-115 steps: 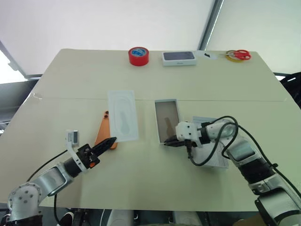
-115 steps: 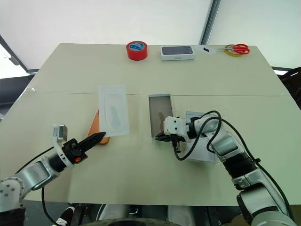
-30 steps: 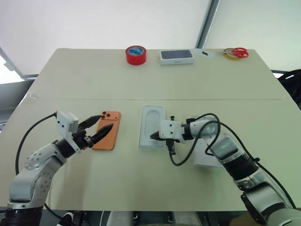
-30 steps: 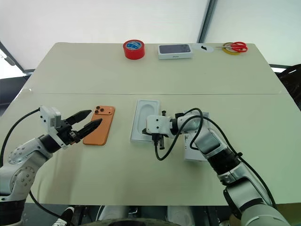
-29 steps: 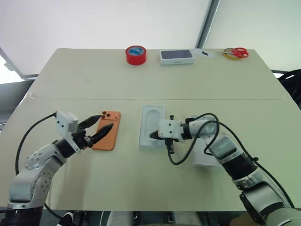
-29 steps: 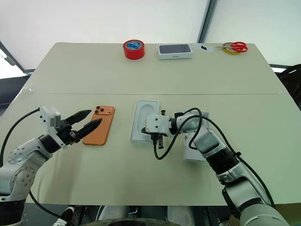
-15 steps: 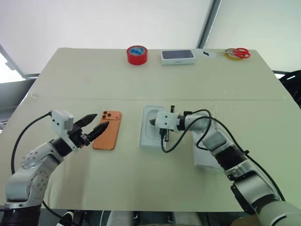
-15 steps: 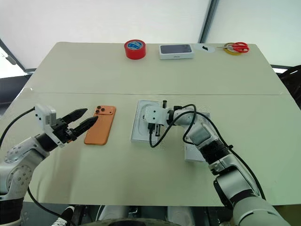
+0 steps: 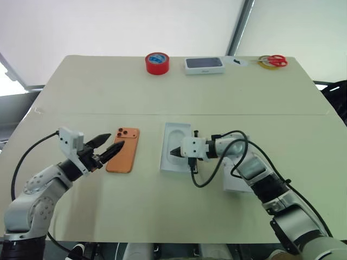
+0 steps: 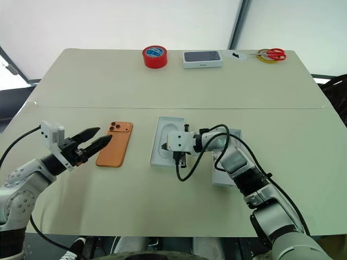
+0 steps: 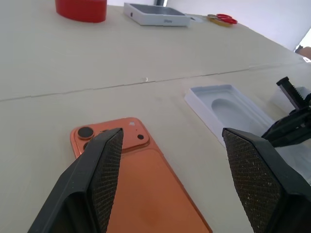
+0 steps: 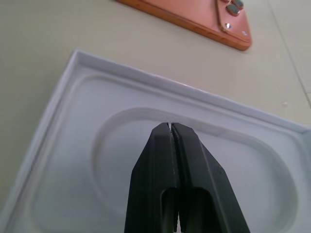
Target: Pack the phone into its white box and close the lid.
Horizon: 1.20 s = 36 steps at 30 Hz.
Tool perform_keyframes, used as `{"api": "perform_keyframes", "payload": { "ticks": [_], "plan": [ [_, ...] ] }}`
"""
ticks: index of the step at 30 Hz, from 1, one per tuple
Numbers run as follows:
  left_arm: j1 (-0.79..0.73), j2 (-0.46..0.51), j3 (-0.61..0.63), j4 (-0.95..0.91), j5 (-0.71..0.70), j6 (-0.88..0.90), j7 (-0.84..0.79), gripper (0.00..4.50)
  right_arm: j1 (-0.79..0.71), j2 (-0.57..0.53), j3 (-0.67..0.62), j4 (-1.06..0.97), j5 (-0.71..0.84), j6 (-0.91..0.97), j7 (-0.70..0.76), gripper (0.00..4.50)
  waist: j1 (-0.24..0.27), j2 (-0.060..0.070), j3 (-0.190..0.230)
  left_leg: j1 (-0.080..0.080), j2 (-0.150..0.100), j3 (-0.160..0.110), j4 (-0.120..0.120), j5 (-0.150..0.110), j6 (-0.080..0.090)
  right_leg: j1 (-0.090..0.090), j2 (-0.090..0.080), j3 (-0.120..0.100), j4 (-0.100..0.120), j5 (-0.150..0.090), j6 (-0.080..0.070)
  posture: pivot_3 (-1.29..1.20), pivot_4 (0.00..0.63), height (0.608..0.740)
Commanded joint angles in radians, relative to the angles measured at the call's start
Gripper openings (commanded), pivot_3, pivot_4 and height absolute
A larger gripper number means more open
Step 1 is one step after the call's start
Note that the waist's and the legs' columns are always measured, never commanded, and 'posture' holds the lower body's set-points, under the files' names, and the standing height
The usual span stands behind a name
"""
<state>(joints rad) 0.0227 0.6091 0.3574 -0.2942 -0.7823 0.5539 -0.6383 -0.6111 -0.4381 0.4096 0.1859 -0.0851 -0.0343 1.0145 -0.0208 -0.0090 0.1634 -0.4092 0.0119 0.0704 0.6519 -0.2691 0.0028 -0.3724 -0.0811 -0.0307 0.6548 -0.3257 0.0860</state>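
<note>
L tool [image 9: 108,147] has its black fingers apart, empty, hovering just at the near-left edge of the phone [image 9: 123,150], which lies flat on the bench [image 9: 162,92] w/ camera block at its far end; looks lined up for a side pinch, not yet touching as far as I can tell. R tool [image 9: 174,153] has fingers together, tips over the oval recess of the white insert [image 9: 176,145], which sits in the white box [image 10: 154,158], centre of bench; prob. pressing or steadying it. The insert seems to stay in, with the phone to go on top of it, judging by how it covers the box floor. The lid [image 9: 237,174] lies near-right, partly under the R arm. Far edge: red tape roll [image 9: 157,63], white box with dark top [image 9: 204,65], scissors [image 9: 274,62], all well apart from the work. Vs. half a sec ago: R tool tip sits slightly nearer/lower over the recess; L tool & phone about the same. Vs. ~4 s ago: the insert lay left of the open box over the phone; now it's in the box, the phone uncovered.
</note>
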Motion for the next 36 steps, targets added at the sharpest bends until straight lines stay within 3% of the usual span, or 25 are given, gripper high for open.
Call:
{"api": "perform_keyframes", "payload": {
  "ticks": [1,7,14,24,36],
  "plan": [
    [-0.027,0.055,0.112,0.058,-0.121,0.135,0.019,3.43,-0.07,0.068,-0.069,-0.006,0.066,0.045,-0.042,0.07,-0.006,0.0,0.0,0.0,0.0,0.0,0.0,0.0,0.0,0.0,0.0,0.0,0.0,0.0,0.0,0.0,0.15,0.73],
    [-0.091,0.145,0.2,0.267,-0.226,0.305,-0.028,3.43,-0.193,0.224,-0.049,0.065,0.062,0.1,-0.1,0.07,-0.019,0.0,0.0,0.0,0.0,0.0,0.0,0.001,-0.001,-0.002,0.0,-0.001,0.005,0.0,0.0,0.0,0.15,0.73],
    [-0.172,0.184,0.096,0.413,-0.164,0.379,-0.124,3.43,-0.311,0.369,0.103,0.291,-0.084,0.123,-0.128,0.07,-0.023,-0.002,0.0,0.0,0.0,0.0,0.001,0.001,-0.001,-0.004,0.0,-0.001,0.008,0.0,0.0,0.0,0.15,0.73],
    [-0.224,0.193,-0.083,0.517,-0.008,0.364,-0.257,3.43,-0.355,0.397,0.184,0.442,-0.219,0.094,-0.148,0.07,-0.025,-0.003,-0.001,-0.001,-0.001,0.002,0.0,0.001,-0.002,-0.006,0.0,-0.001,0.009,0.0,0.0,0.0,0.15,0.73],
    [-0.29,0.082,-0.182,0.558,0.055,0.427,-0.284,3.43,-0.33,0.406,0.165,0.408,-0.218,0.115,-0.134,0.07,-0.02,-0.002,-0.003,0.0,-0.001,0.002,0.0,0.001,-0.002,-0.005,-0.001,-0.001,0.01,0.0,0.0,0.0,0.15,0.73]
  ]
}}
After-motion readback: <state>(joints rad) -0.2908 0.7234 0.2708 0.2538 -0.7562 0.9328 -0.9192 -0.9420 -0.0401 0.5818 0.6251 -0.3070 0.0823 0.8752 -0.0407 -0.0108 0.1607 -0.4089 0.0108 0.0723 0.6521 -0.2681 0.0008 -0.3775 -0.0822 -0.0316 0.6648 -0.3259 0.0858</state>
